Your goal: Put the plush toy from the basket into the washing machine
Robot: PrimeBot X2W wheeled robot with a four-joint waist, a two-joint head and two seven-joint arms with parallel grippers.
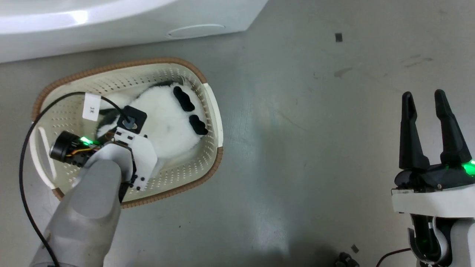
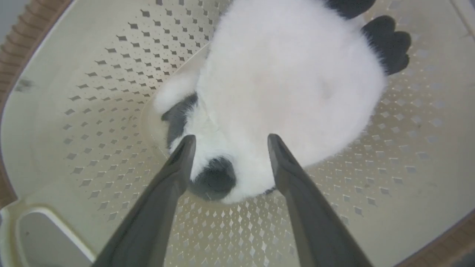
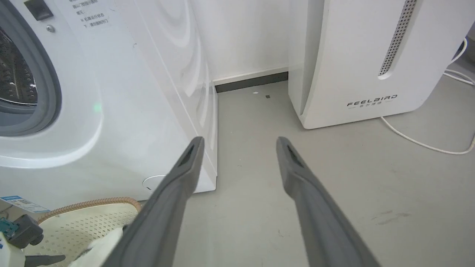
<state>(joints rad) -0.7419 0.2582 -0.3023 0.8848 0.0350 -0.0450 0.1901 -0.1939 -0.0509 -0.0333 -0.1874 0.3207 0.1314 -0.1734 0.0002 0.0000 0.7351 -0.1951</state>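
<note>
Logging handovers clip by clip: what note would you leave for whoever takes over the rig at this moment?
Left gripper: open, down in the basket, fingers either side of the plush toy's dark-patched end, not closed on it.
Right gripper: open, empty, over bare floor.
Toy lies in the basket, which sits on the floor before the washing machine; its drum shows through the round opening.
Done: reach to the toy.
Left: grasp, lift, place in the drum.

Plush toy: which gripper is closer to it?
Left. The left gripper reaches into the basket, fingers either side of the plush toy; the right gripper is apart, over the floor.
</note>
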